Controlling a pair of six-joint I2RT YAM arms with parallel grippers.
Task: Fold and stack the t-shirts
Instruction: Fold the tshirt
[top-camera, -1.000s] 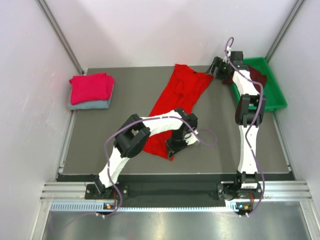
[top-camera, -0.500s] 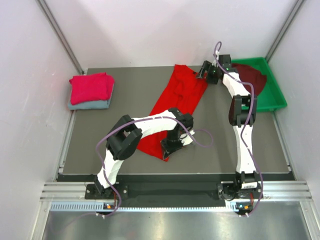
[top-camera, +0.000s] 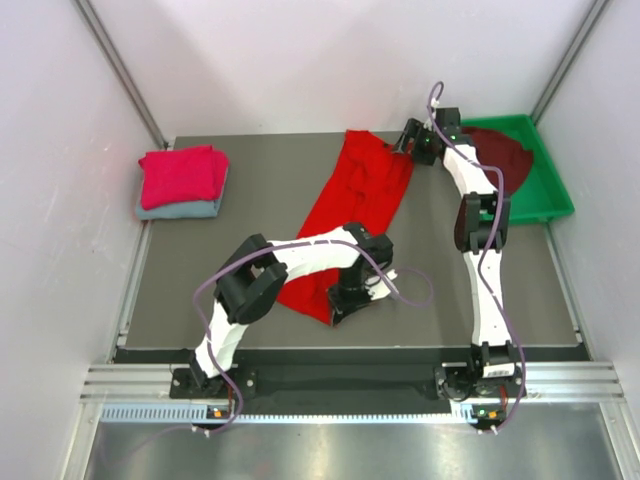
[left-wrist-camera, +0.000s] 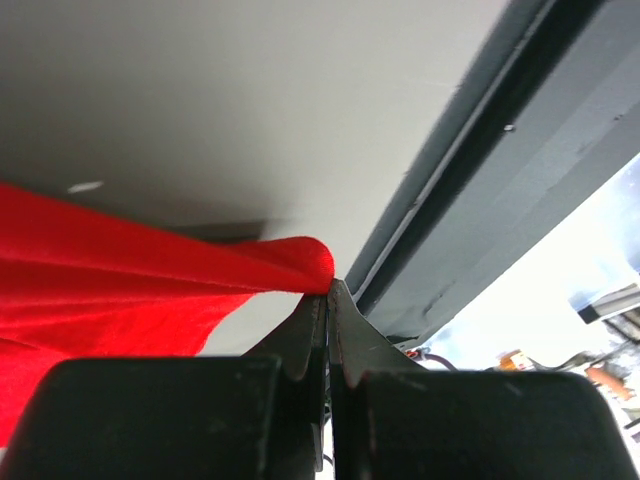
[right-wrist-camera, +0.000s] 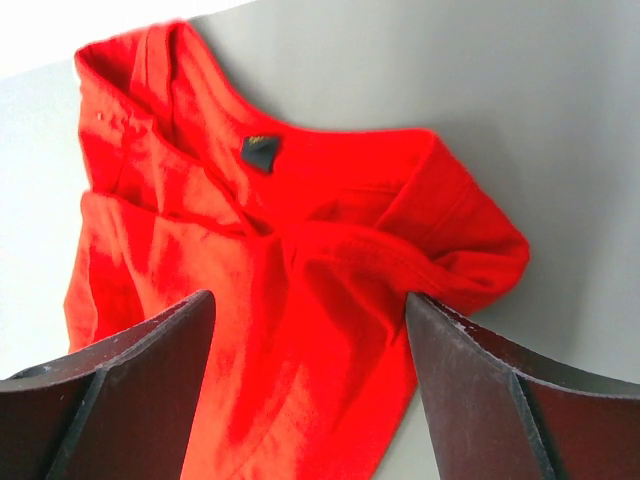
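Observation:
A bright red t-shirt (top-camera: 352, 205) lies stretched diagonally on the dark table, collar end far right, hem near the front. My left gripper (top-camera: 340, 308) is shut on its near hem corner; the left wrist view shows the red cloth (left-wrist-camera: 150, 285) pinched at the closed fingertips (left-wrist-camera: 345, 320). My right gripper (top-camera: 405, 140) is open just above the shirt's far right sleeve; the right wrist view shows the collar and sleeve (right-wrist-camera: 300, 260) between its spread fingers (right-wrist-camera: 480, 380). A crimson-pink t-shirt (top-camera: 183, 173) lies folded on a grey-blue one (top-camera: 180, 209) at far left. A dark maroon t-shirt (top-camera: 500, 152) lies in the green tray.
The green plastic tray (top-camera: 555, 190) stands at the far right corner. White walls close in the table on three sides. The table's front edge and metal rail (top-camera: 350, 378) run just below my left gripper.
My right gripper moved a little left at the red shirt's far sleeve and lies over it. My left gripper shifted slightly, holding the hem; the near hem bunched a little.

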